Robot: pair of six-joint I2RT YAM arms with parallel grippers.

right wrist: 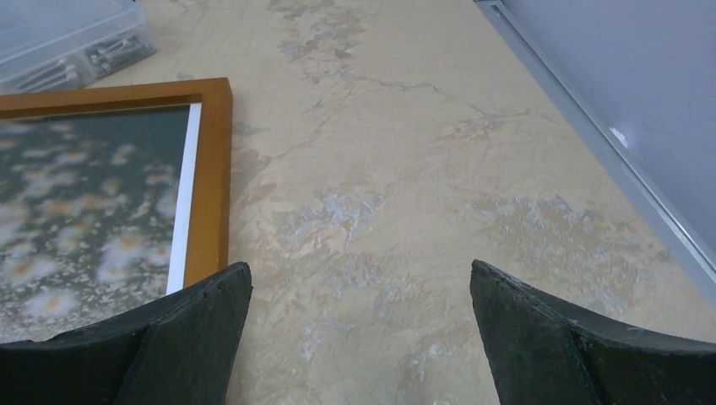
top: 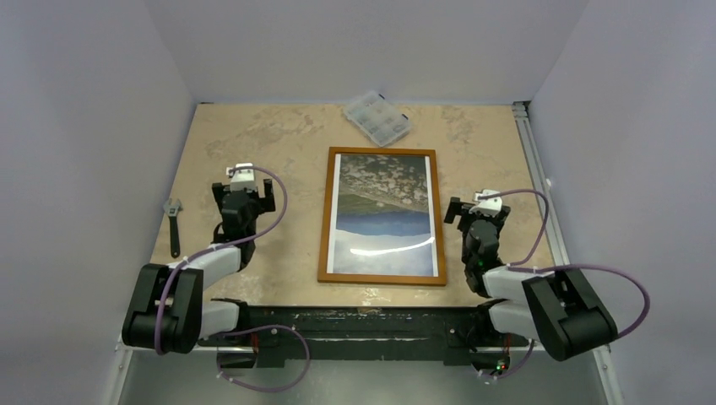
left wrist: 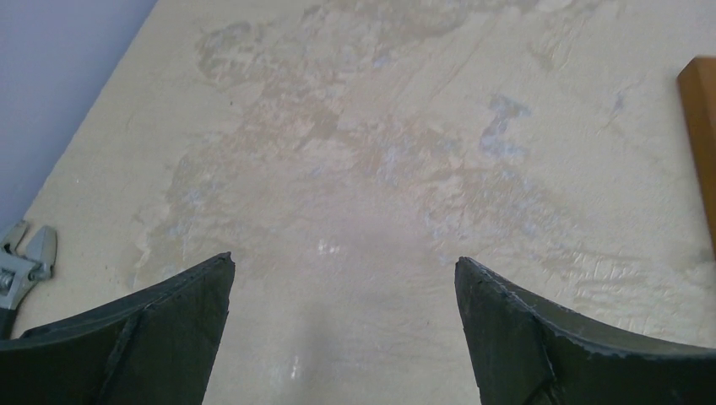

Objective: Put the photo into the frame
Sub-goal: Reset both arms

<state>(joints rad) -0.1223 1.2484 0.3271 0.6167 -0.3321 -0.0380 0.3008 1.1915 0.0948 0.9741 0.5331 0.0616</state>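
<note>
The orange-brown frame [top: 324,215] lies flat in the middle of the table, long side running away from me. Inside its rails sits the photo [top: 384,211], picture side up, with a mottled top, a dark blue band and a pale lower part. My left gripper [top: 247,191] hangs open to the left of the frame, nothing between its fingers. On the frame's right side my right gripper [top: 474,208] stands open and empty too. The left wrist view catches one frame rail [left wrist: 701,126] at its right edge. The right wrist view shows the frame's far right corner [right wrist: 211,152] and the photo [right wrist: 84,202].
A small clear plastic compartment box [top: 376,117] sits at the back, just beyond the frame. An adjustable wrench [top: 173,224] lies near the table's left edge. A metal rail [top: 536,169] runs along the right edge, and grey walls close in three sides.
</note>
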